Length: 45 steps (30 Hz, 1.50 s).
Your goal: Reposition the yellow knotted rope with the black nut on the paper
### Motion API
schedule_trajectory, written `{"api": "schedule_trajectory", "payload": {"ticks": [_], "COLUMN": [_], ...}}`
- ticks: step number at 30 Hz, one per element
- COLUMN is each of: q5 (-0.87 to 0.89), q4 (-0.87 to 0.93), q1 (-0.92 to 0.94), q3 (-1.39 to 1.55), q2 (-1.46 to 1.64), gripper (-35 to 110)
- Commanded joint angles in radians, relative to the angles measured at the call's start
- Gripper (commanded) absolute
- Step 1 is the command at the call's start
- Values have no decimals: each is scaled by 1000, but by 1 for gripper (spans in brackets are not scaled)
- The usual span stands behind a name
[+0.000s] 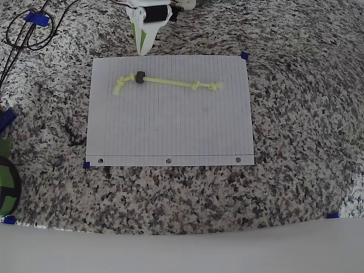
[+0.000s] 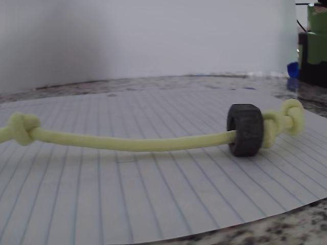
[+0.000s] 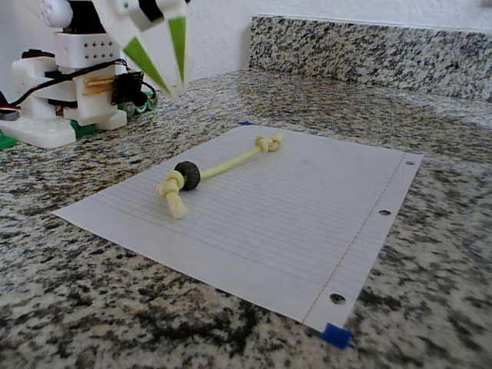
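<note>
The yellow knotted rope (image 1: 170,83) lies nearly straight across the far part of the paper (image 1: 170,125), with knots near both ends. The black nut (image 1: 140,77) is threaded on it close to the left knot in the overhead view. My gripper (image 1: 140,51) hangs just past the paper's far edge, above and behind the nut, touching nothing. In the fixed view the gripper (image 3: 177,87) is raised over the counter with its green tips meeting, behind the rope (image 3: 227,164) and nut (image 3: 187,174). The wrist view looks low along the rope (image 2: 133,144) at the nut (image 2: 245,129).
The paper's corners are held by blue tape (image 1: 244,56) on a speckled granite counter. Black cables (image 1: 28,31) loop at the far left. A green and black object (image 1: 5,182) sits at the left edge. The arm base (image 3: 61,100) and a granite backsplash (image 3: 369,46) stand behind.
</note>
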Motion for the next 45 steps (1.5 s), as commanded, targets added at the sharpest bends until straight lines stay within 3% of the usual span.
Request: {"api": "schedule_trajectory", "payload": {"ticks": [1,7,12,15,24,45], "q5": [-35,-20,-38,-135,-529,-704], "q4": [109,256,152,11,97,129], "q1": [-66,-178,-189,-164,-170,-129], "q3": [-2,14,98,219,276,459], "q2": [109,236,337,439,476,563], "gripper": [0,0,0,0,0,0]}}
